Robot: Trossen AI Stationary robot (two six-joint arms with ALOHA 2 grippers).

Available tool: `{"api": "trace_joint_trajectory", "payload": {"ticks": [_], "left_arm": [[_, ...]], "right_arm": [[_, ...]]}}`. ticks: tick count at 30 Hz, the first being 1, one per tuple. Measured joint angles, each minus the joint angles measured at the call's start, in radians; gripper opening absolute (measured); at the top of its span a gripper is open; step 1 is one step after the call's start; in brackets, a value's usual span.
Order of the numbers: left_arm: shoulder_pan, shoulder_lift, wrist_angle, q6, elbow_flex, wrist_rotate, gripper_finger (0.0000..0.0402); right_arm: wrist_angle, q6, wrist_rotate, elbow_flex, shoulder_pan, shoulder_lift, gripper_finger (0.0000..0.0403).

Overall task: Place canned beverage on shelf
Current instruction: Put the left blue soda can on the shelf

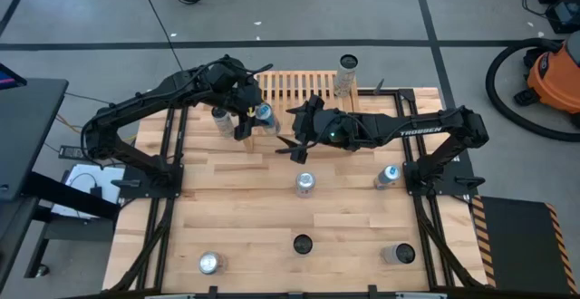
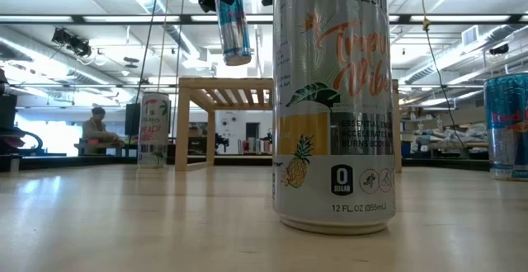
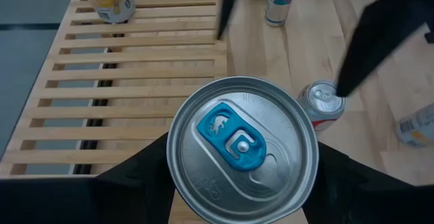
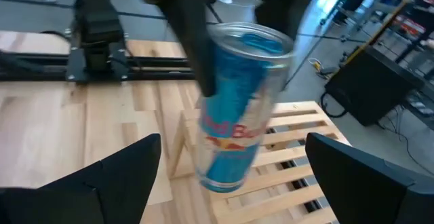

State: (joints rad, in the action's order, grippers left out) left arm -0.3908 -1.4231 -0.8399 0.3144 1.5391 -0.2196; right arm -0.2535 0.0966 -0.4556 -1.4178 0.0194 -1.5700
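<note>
My left gripper (image 1: 251, 110) is shut on a blue and silver canned beverage (image 2: 233, 25), which is in the air by the near left corner of the shelf (image 1: 294, 89), a light wooden slatted rack at the table's far side. My right gripper (image 1: 288, 145) is open just right of that can. In the right wrist view its two fingers (image 4: 115, 176) stand on either side of the can (image 4: 237, 108), apart from it. Another can (image 1: 345, 74) stands at the shelf's right end. My left gripper pinches the can's side wall just below the rim (image 3: 178, 157) between its two fingers, one on each side. The fingers (image 4: 193, 41) come slanting down from the table's left. The can hangs below them, tilted, its top up, clear of table and shelf.
Several more cans stand on the table: one (image 1: 222, 118) beside the left gripper, two (image 1: 305, 184) (image 1: 388, 176) in the middle, others (image 1: 209, 263) (image 1: 397, 254) near the front edge. A tall can (image 2: 334, 99) fills the low view's foreground. A person (image 2: 97, 128) sits far behind the table.
</note>
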Motion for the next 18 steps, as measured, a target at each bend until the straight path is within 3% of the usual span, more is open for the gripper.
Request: {"api": "trace_joint_trajectory", "payload": {"ticks": [11, 18], "left_arm": [[0.025, 0.0, 0.041, 0.038, 0.0, 0.003, 0.0245], [0.027, 0.0, 0.048, 0.034, 0.0, -0.022, 0.0245]], "right_arm": [[0.095, 0.002, 0.01, 0.0, -0.028, -0.094, 0.0377], [0.166, 0.072, -0.055, 0.0, -0.028, -0.132, 0.0375]]}}
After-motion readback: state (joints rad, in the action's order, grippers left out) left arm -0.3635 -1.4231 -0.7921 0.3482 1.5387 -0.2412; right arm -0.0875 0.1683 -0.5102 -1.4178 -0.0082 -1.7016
